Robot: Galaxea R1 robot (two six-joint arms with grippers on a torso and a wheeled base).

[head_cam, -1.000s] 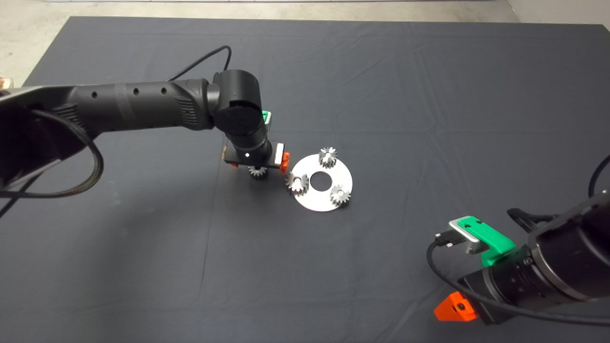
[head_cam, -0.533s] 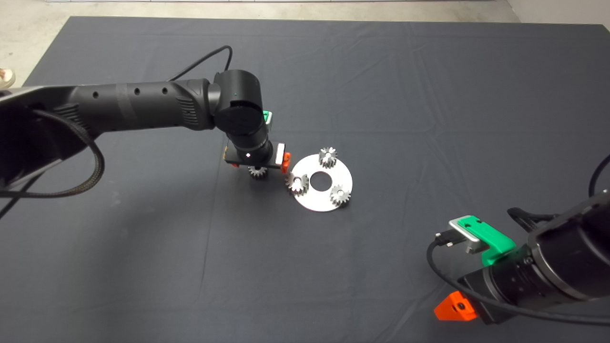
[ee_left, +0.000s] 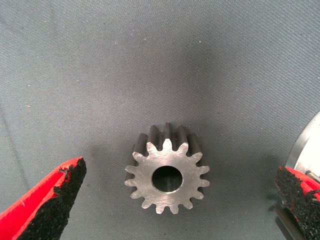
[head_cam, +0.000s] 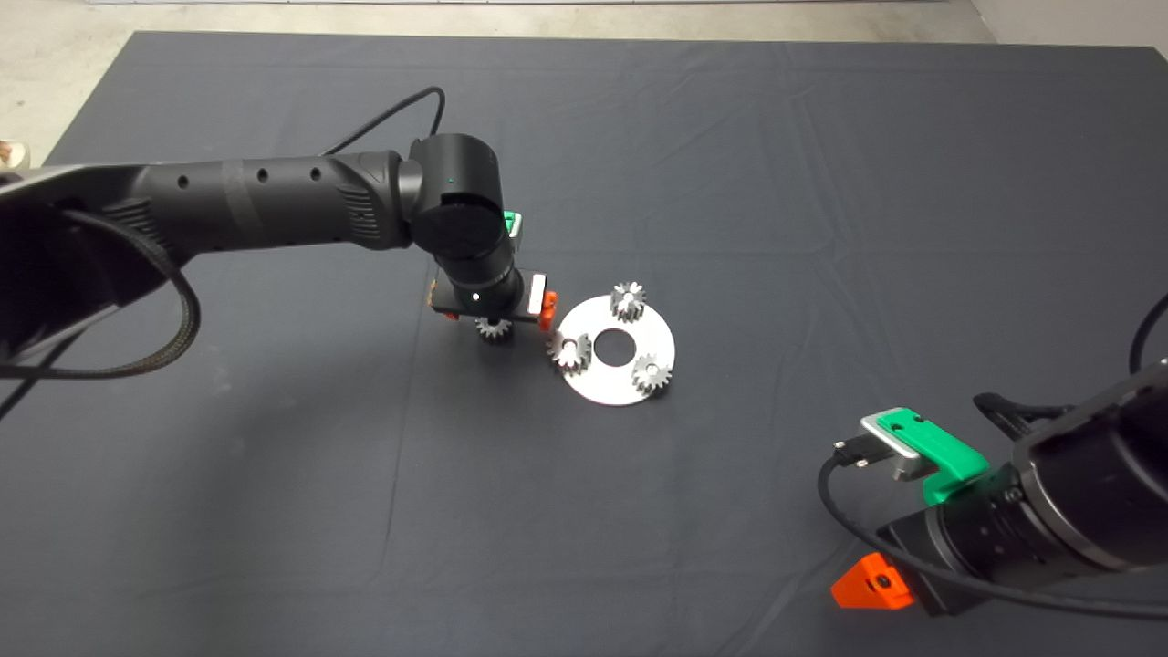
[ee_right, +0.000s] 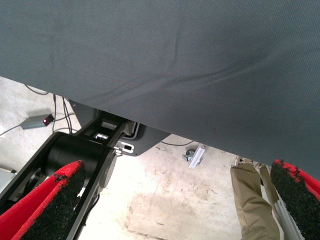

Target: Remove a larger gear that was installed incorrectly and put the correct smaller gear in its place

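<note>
The smaller gear [ee_left: 167, 175] lies flat on the dark mat [head_cam: 776, 182], its bore facing up. It is silvery metal with a brushed top face, short blunt teeth all round and a round centre hole that shows dark inside. In the head view this gear [head_cam: 494, 329] is partly hidden under the left gripper [head_cam: 493, 310] and sits just beside the round metal plate [head_cam: 630, 379], apart from its edge.

The left gripper [ee_left: 167, 200] hangs directly over the gear. Its red fingers [ee_left: 47, 200] with black pads stand wide apart, one on each side of the gear, neither touching it. The plate's bright rim [ee_left: 304, 145] shows beside one pad in the left wrist view.

On the plate stand three more gears around a central hole. The larger gear [head_cam: 569, 351] sits at the plate's edge nearest the left gripper, its teeth reaching past the rim; it is silvery with pointed teeth. Two other gears stand on the plate: one at the far edge [head_cam: 628, 300], one at the near right [head_cam: 651, 373].

The right gripper [head_cam: 876, 547] is parked at the lower right edge of the mat, well apart from the plate. Its fingers [ee_right: 47, 205] are spread apart on nothing. Its wrist view shows the mat's edge, bare floor, a black robot base [ee_right: 75, 150] and a person's leg [ee_right: 252, 200] in tan trousers.
</note>
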